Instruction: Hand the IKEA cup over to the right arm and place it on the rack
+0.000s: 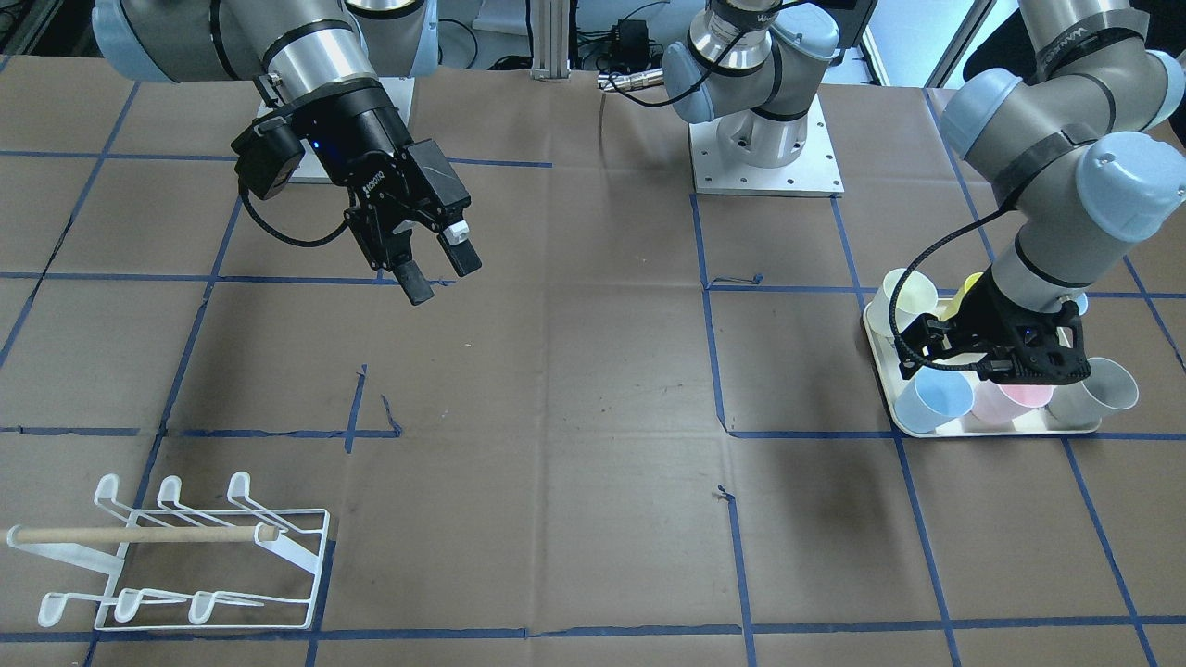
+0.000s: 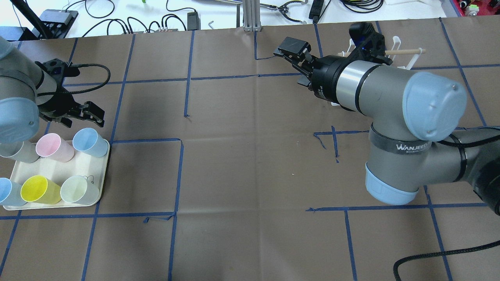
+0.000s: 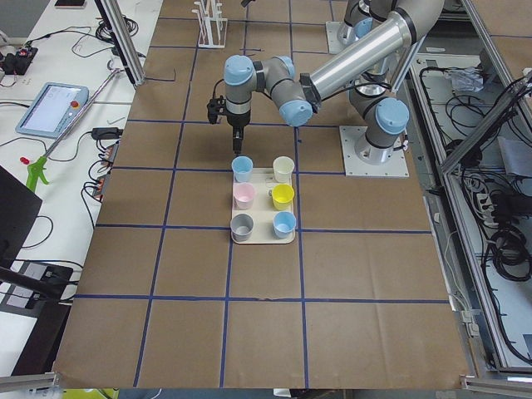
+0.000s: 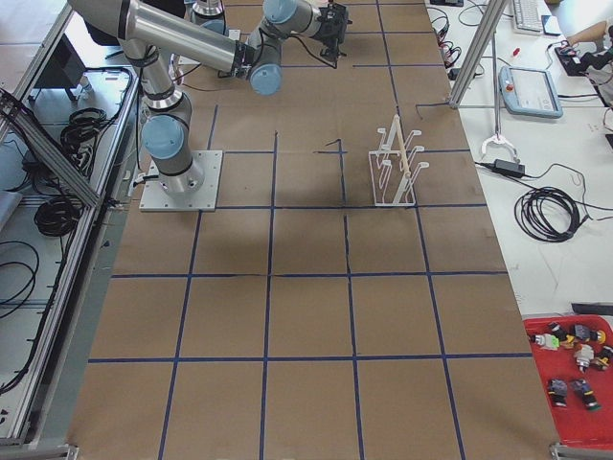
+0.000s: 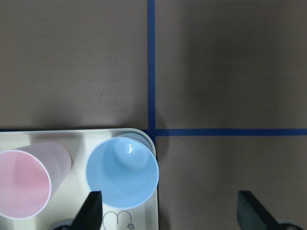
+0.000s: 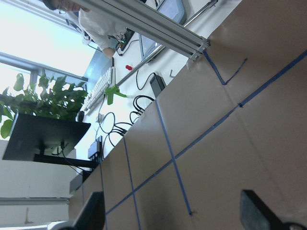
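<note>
Table [image 1: 574, 371]: was matte brown paper, gridded with blue tape.
Left gripper [image 5: 170, 211]: jaws stood wide, empty, above the round blue cup [image 5: 122, 172] at the cream tray [image 5: 48, 136] corner.
Right gripper [image 1: 443, 276]: hung parted, empty.
Rack [image 1: 139, 534]: white wire loops, wooden dowel, well apart from both.

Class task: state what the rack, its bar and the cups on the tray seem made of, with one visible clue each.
Rack: likely white-coated metal wire; thin bent loops.
Bar: bare light wood; matte tan dowel.
Cups: probably plastic; pastel, smooth, faint gloss inside.
</note>
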Controlling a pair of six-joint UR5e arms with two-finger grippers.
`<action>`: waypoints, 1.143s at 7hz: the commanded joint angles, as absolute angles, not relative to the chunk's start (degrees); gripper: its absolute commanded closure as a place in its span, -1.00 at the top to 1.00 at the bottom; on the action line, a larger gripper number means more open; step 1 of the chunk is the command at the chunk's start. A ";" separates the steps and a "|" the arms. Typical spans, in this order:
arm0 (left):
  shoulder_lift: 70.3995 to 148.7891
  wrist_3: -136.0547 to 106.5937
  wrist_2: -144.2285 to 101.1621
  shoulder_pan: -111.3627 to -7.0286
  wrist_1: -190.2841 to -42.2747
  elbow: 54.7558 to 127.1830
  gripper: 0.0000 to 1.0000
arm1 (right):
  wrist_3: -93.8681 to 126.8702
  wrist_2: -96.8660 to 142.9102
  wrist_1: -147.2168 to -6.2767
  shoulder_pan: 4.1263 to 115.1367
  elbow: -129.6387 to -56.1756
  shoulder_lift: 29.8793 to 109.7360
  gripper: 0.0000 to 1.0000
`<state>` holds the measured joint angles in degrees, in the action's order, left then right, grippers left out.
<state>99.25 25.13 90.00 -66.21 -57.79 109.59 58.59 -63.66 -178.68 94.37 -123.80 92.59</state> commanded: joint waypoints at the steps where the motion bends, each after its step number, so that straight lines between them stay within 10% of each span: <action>1: 101.85 25.66 90.00 -65.92 -54.07 112.75 0.99 | 74.31 -63.72 -187.53 94.39 -126.37 92.55 1.00; 6: 103.27 25.58 90.44 -64.25 -50.01 115.93 0.92 | 76.82 -63.54 -190.11 94.39 -127.27 92.20 1.00; 8: 103.36 26.02 90.88 -64.16 -49.48 115.40 -0.35 | 76.73 -63.37 -190.63 94.39 -127.27 90.62 1.00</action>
<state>103.30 25.93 90.62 -64.21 -49.58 115.74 76.79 -63.46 -190.36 94.39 -127.30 91.47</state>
